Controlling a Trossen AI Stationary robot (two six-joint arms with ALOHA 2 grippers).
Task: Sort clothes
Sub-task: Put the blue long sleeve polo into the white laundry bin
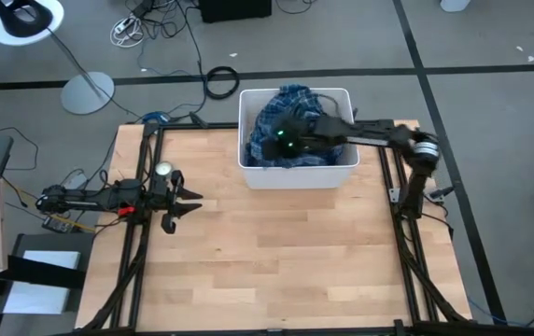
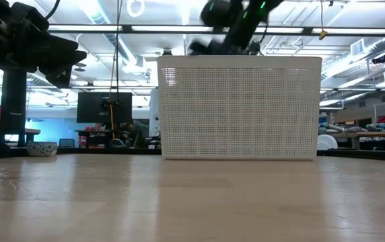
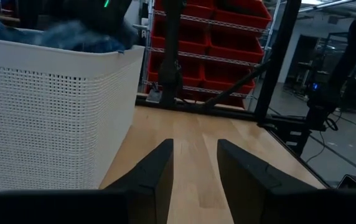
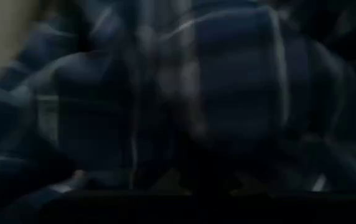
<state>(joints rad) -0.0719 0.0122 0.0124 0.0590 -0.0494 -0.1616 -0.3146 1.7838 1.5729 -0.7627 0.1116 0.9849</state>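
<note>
Reaching down into the white bin at twelve o'clock on the surface, the right gripper sits on the blue-white plaid shirt, probably to lift the top garment. Its wrist camera is pressed against plaid cloth; cannot tell whether the fingers are spread or pinching. The shirt is heaped above the bin rim, so it should clear the walls easily. Left gripper waits at nine o'clock, fingers spread, holding nothing. Bare wood from centre to six o'clock gives ample room for laying piles.
</note>
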